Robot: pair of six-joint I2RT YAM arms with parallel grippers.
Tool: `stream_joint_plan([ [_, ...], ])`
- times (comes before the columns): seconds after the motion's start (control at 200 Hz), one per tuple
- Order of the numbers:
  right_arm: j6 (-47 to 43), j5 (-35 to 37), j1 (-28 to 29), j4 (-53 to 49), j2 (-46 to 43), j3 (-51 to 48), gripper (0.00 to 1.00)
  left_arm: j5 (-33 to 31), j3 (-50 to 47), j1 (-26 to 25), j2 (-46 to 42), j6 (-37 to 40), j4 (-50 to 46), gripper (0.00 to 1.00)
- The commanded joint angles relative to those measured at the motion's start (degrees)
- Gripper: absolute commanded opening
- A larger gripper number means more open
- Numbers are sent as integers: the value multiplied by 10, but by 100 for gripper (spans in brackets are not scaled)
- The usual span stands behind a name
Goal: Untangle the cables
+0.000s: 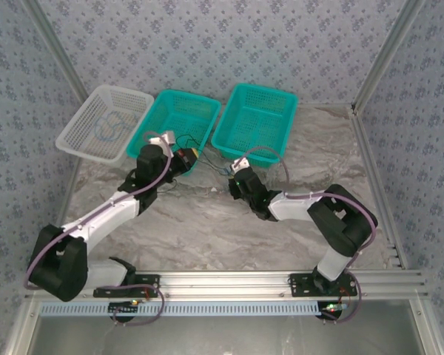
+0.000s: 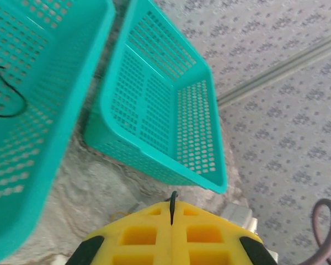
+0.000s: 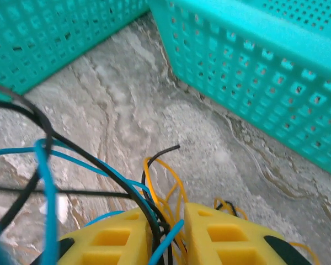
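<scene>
The cables (image 3: 154, 185) are a tangle of thin black, blue and yellow wires on the marble table. In the top view this tangle (image 1: 216, 168) lies between my two grippers, in front of the teal baskets. My right gripper (image 3: 168, 215) is closing on the bundle, with black, blue and yellow strands running between its yellow fingers; from above it (image 1: 239, 180) sits just right of the tangle. My left gripper (image 2: 172, 207) is shut on one black cable end (image 2: 172, 199) and hangs by the middle basket's front corner (image 1: 191, 155).
A white basket (image 1: 80, 112) at back left holds a blue cable (image 1: 107, 127). The middle teal basket (image 1: 145, 118) has a black cable (image 2: 22, 96) inside. A second teal basket (image 1: 226, 111) stands to its right. Patterned walls enclose the table.
</scene>
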Motion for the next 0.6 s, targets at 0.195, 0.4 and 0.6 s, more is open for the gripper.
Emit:
stream_joint_plan([
  [0.195,13,29,-6,-124,-33,-2,21,-44,75,53,-62,99,-157,0],
  [0.4,35,56,-15,-168,-38,-4,20,-95,110,64,-72,132,-227,0],
  [0.6,58,64,-30,-192,-51,-19,20,-117,127,97,-92,145,-257,0],
])
